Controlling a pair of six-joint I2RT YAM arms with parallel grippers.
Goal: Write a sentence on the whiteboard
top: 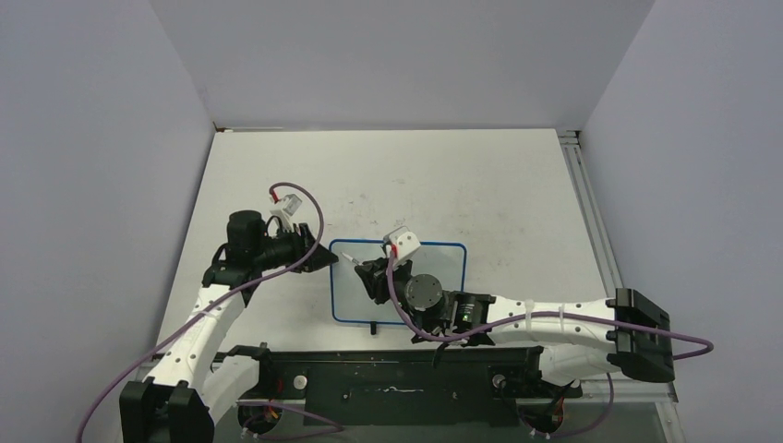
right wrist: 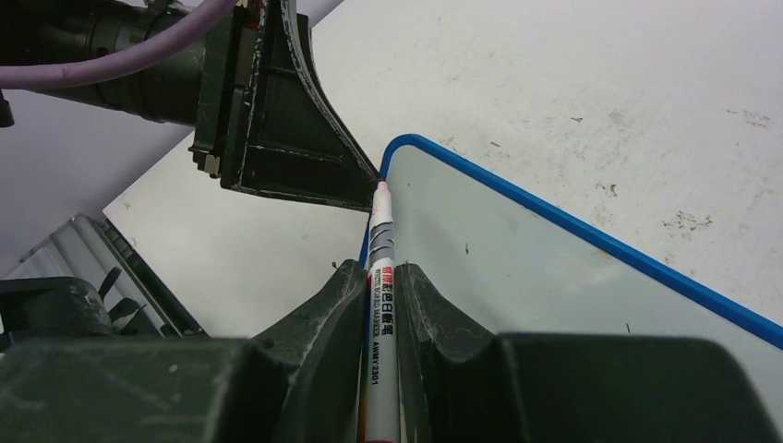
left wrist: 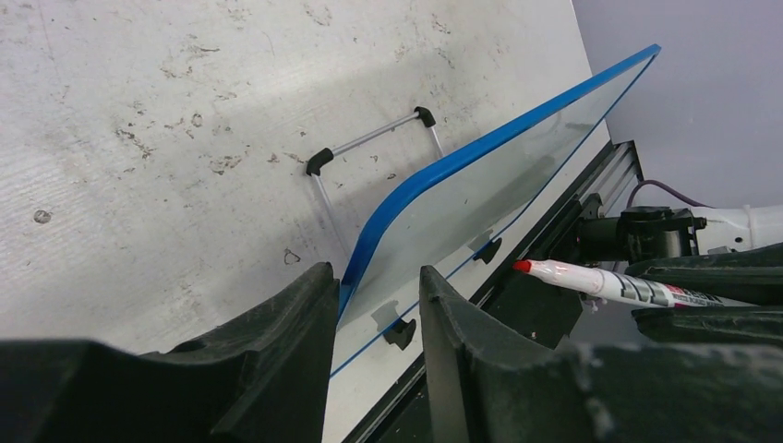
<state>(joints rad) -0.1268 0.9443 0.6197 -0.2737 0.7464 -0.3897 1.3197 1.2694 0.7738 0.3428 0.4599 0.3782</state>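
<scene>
While whiteboard [top: 349,300] lies left-right — marker [right wrist: 381,277] (red-tipped) points left.

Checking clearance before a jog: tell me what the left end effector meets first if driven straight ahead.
The small white rectangular whiteboard with a blue frame. Its short edge sits between the left end effector's fingers, so it likely comes first, though depth is unclear.

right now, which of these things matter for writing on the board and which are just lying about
In the job: whiteboard, red marker in right gripper, left gripper straddling the board's edge.
Lying about: aluminium rail.
</scene>
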